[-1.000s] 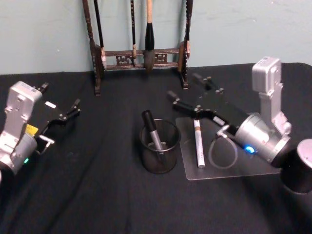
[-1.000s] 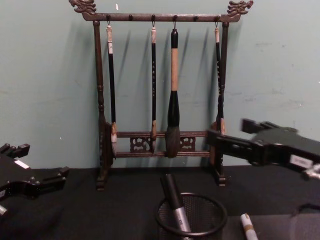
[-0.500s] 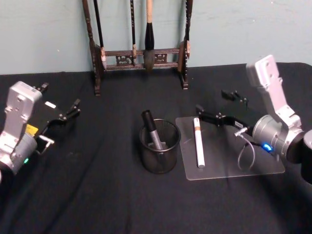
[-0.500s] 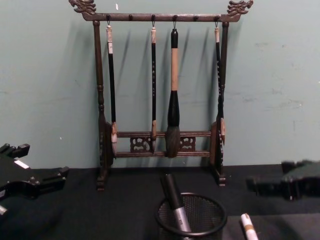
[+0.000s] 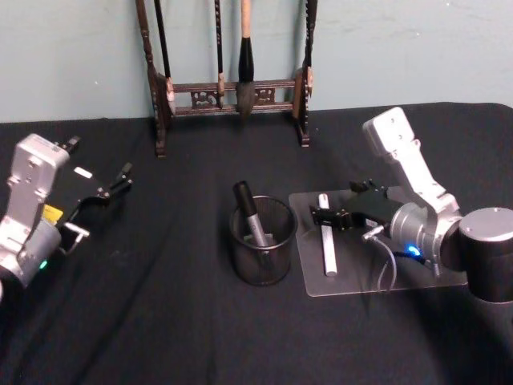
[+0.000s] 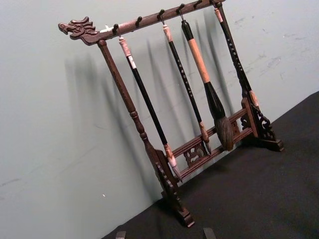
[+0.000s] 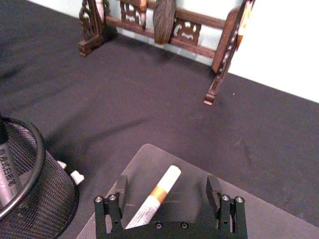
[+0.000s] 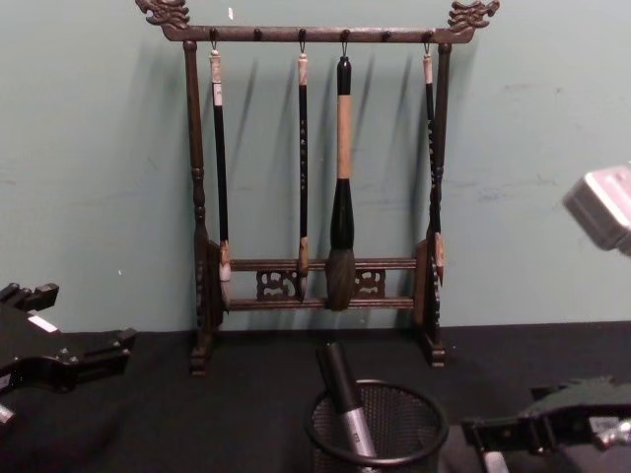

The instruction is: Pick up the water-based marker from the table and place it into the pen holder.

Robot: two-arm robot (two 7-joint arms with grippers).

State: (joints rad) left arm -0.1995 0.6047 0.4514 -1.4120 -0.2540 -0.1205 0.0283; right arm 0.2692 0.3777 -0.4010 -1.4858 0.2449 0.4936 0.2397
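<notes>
The water-based marker [image 5: 326,245], white with an orange band, lies on a clear mat [image 5: 365,277] right of the pen holder [image 5: 262,241]. My right gripper [image 5: 337,203] hovers open just over the marker's far end. In the right wrist view the marker [image 7: 160,188] lies between the two black fingers [image 7: 121,187], apart from both. The pen holder [image 7: 27,199] [image 8: 376,430] is a black mesh cup with a grey-and-black marker [image 5: 250,213] leaning inside. My left gripper [image 5: 107,189] [image 8: 81,357] is parked open at the table's left.
A dark wooden brush rack [image 5: 232,88] [image 8: 320,177] with several hanging brushes stands at the back against the wall. Black cloth covers the table. My right arm's silver body [image 5: 417,200] rises over the mat's right part.
My right gripper has come down from higher up to the marker's far end, now straddling it. The left arm, both markers and holder have not moved.
</notes>
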